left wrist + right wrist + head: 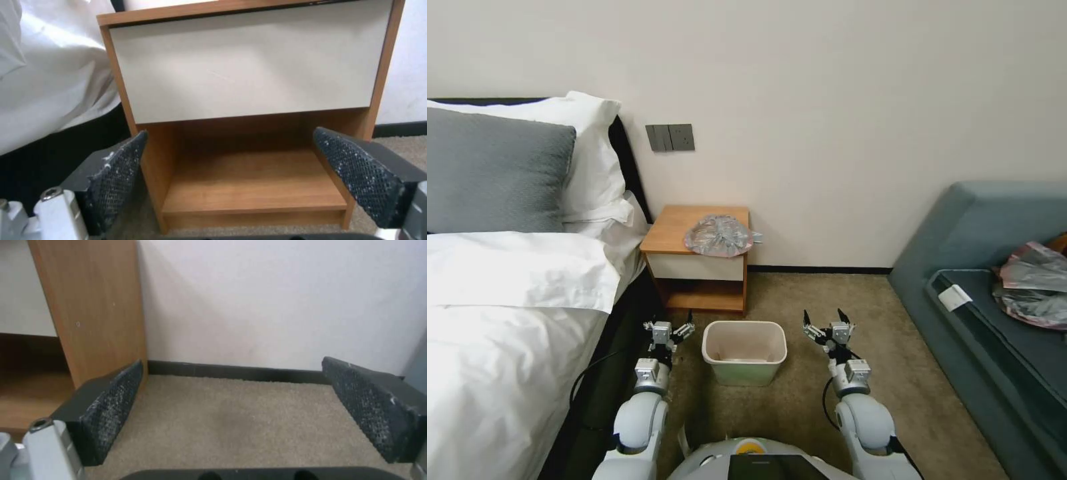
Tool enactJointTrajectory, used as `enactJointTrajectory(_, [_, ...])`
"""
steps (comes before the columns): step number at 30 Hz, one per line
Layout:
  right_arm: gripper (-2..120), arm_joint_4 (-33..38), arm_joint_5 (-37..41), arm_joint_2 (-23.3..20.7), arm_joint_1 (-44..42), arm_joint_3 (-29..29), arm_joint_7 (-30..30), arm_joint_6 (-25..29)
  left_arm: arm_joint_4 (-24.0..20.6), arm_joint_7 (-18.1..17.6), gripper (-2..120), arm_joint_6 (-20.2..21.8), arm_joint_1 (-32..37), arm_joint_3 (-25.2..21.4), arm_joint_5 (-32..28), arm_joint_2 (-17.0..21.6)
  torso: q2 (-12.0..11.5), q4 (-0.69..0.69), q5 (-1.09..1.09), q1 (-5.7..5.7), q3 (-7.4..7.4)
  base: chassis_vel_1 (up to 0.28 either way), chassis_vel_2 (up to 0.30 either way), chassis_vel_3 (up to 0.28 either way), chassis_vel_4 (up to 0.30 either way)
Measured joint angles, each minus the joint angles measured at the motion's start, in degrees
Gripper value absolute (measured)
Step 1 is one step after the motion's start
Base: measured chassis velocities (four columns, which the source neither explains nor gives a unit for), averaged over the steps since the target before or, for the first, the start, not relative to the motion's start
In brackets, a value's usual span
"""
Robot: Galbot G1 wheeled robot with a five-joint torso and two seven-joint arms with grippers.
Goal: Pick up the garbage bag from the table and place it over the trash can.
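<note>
Thin translucent grey garbage bag w/ pinkish-red rim (719,235) lies crumpled on front-right part of small wooden nightstand table (675,230) | likely light, limp, slippery — pinch a rim fold | no clear long axis | left gripper (678,327), right gripper (826,322) both spread wide, empty — flanking near cream plastic trash can (744,350).

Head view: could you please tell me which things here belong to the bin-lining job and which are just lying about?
Part of the job:
- garbage bag, lying on the table
- trash can, on the carpet between the two tools
- left tool and right tool, both open and low

Just lying about:
- heap of bags on the sofa
- bed, pillows
- wall switches
</note>
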Motion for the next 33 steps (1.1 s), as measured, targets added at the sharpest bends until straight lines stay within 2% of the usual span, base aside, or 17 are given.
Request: enactJointTrajectory(33, [100, 0.0, 0.0, 0.0, 0.0, 0.0, 0.0, 0.0, 0.0, 0.0, 96, 0.0, 0.0, 0.0, 0.0, 0.0, 0.0, 0.00, 0.00, 0.00, 0.00, 0.000, 0.000, 0.000, 0.000])
